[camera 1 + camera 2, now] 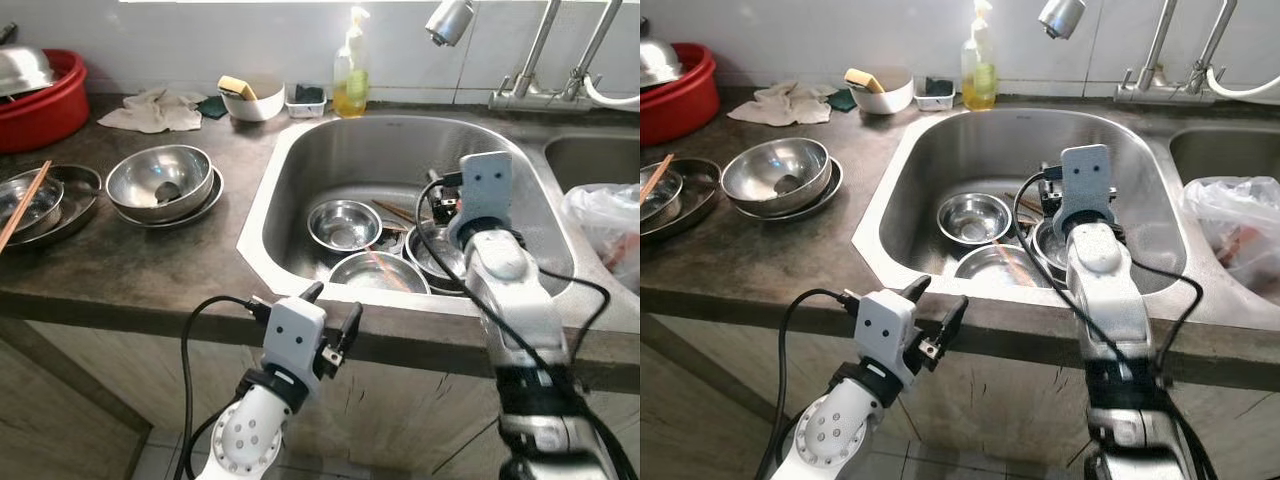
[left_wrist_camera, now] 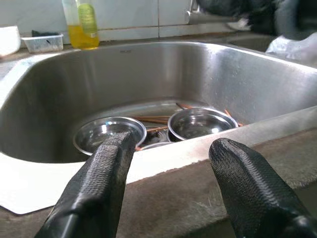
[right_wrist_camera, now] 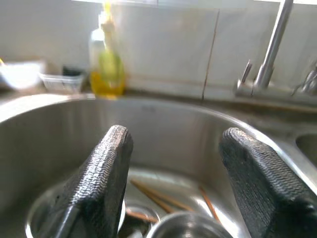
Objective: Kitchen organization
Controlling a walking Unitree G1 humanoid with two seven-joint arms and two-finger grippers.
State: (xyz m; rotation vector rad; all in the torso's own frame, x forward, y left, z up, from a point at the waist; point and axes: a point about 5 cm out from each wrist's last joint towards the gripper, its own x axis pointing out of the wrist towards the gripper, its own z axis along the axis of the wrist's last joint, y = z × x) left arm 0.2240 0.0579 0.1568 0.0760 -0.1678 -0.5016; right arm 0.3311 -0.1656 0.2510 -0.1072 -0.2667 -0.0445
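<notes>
Round steel bowls (image 1: pixel 343 223) in sink (image 1: pixel 300 160)

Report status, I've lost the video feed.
Right gripper open above sink bowls. Left gripper open at counter edge. Chopsticks lie among bowls.

Lighting and image quality: bright, even daylight, head views sharp.
Light enters from above the back wall; glare streaks the sink (image 1: pixel 300 160) rim and steel bowls (image 1: pixel 160 180). Right wrist view is soft, its soap bottle (image 3: pixel 106 62) blurred.
</notes>
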